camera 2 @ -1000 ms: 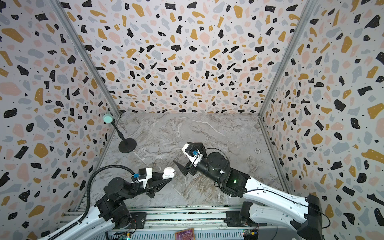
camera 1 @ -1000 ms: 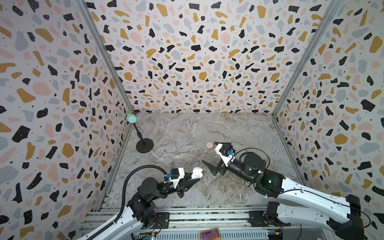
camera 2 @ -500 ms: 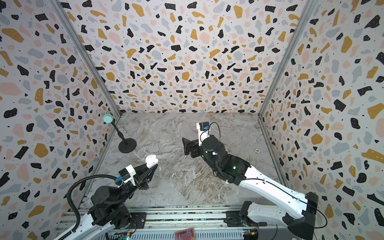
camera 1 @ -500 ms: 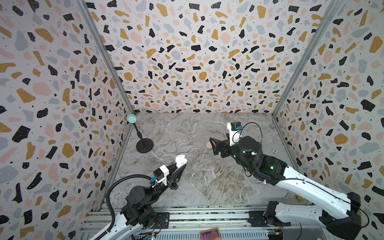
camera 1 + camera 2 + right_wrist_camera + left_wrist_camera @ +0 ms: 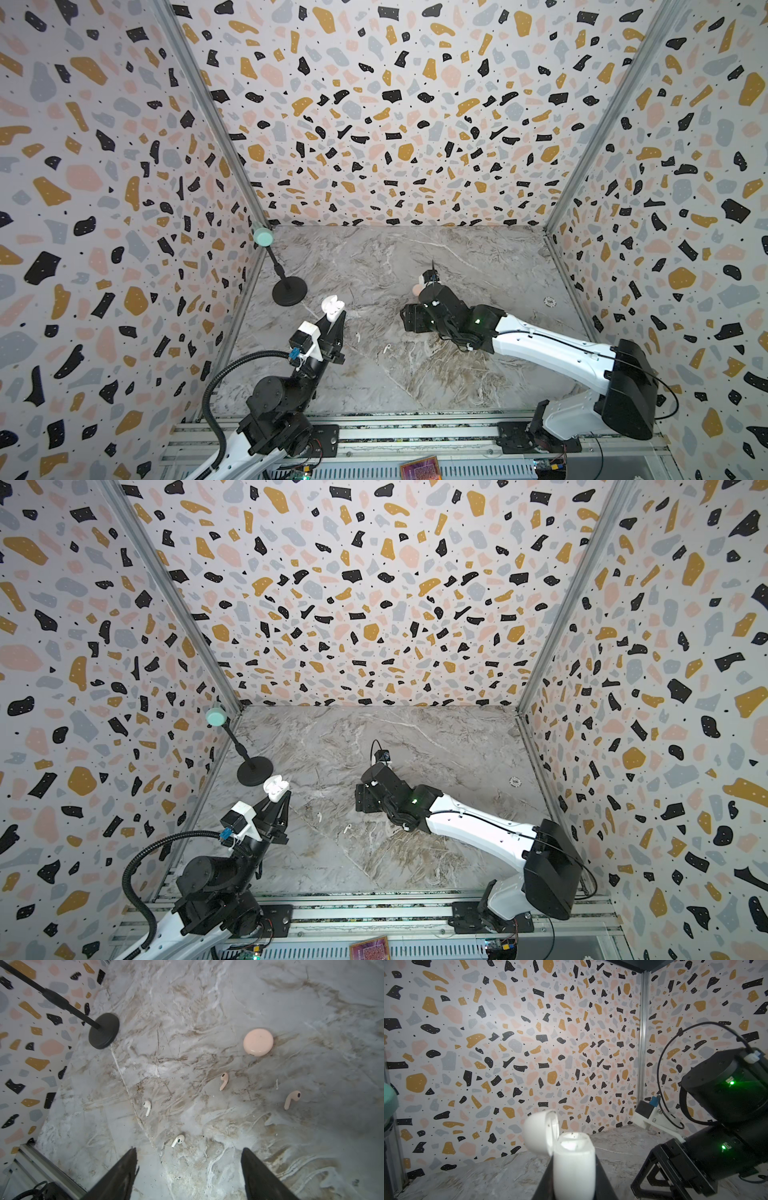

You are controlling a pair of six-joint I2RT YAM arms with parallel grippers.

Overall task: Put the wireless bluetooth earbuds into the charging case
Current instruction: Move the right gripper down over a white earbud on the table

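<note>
While the left gripper [image 5: 335, 320] sits closest to the front rail on the left, its jaws are clamped on the lower body of the white charging case [image 5: 332, 306]. It looks raised off the marble table [image 5: 478, 374], roughly upright, with the lid [image 5: 538, 1132] swung open to one side. The left wrist view is too washed out to read the sockets. Just past it, between the two arms in both top views, two white earbuds [image 5: 357, 336] [image 5: 386, 348] lie loose on the marble, apart from each other and touching neither gripper. The right gripper [image 5: 189, 1150] hangs over mid-table pointing down, jaws spread wide with nothing between them. In the right wrist view one white earbud [image 5: 178, 1140] lies near the gap between its fingertips, the second [image 5: 147, 1106] further out. Two pink earbuds [image 5: 224, 1080] [image 5: 292, 1098] lie flat beyond those, well apart, and the right arm hides them in both top views. The pink case [image 5: 258, 1042] is further back again, closed and flat on the table, near the first pink earbud. In a top view only its edge [image 5: 415, 289] shows beside the right wrist. The mic stand [image 5: 289, 291] has its black round base by the left wall, its rod leaning back to a teal foam head [image 5: 263, 236]. A small round token [image 5: 550, 302] lies near the right wall.
</note>
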